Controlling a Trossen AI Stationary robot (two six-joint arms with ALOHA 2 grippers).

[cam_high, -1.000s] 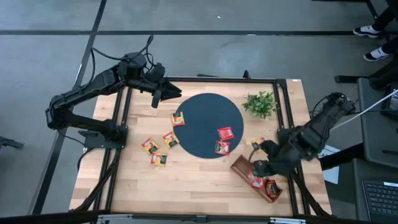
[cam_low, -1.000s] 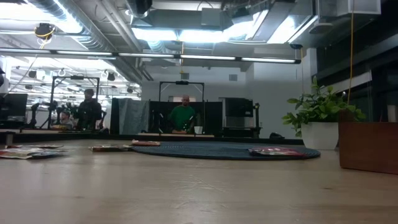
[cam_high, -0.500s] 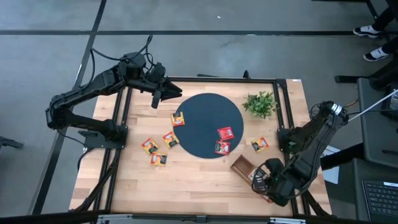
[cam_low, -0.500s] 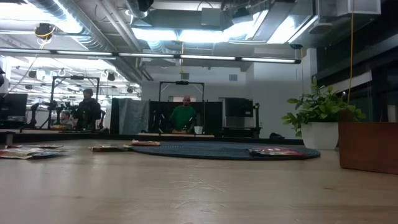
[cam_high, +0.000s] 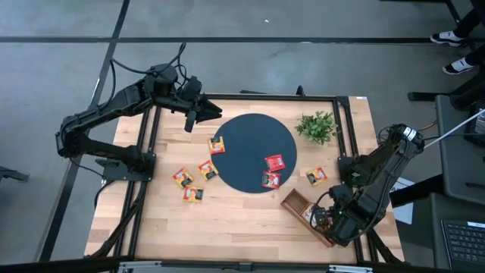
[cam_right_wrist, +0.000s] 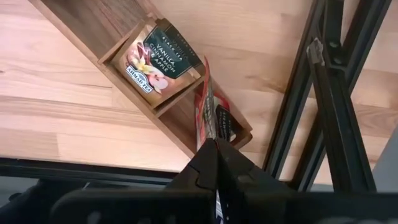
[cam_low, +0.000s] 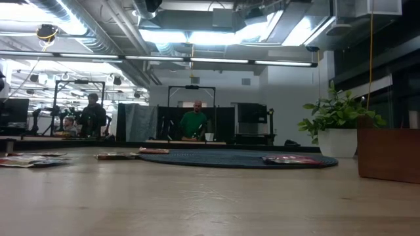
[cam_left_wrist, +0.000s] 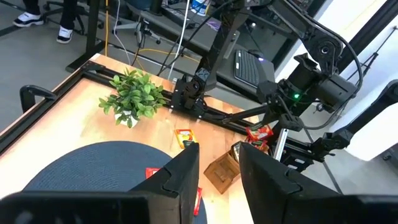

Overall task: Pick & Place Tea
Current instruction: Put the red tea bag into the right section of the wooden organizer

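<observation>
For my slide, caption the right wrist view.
Right gripper holds red tea packet edge-on above brown wooden tray.

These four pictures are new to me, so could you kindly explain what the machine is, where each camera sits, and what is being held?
Two dark robot arms work at a wooden table. One camera looks straight down, one sits level with the tabletop, and one rides on each wrist. Loose tea packets lie on the wood, such as one on the left, and three on the round dark mat; a small plant stands nearby. The right gripper is shut on a red tea packet, held edge-up over the wooden tray; one compartment already holds a packet. The left gripper waits, open, above the table's far edge.
</observation>
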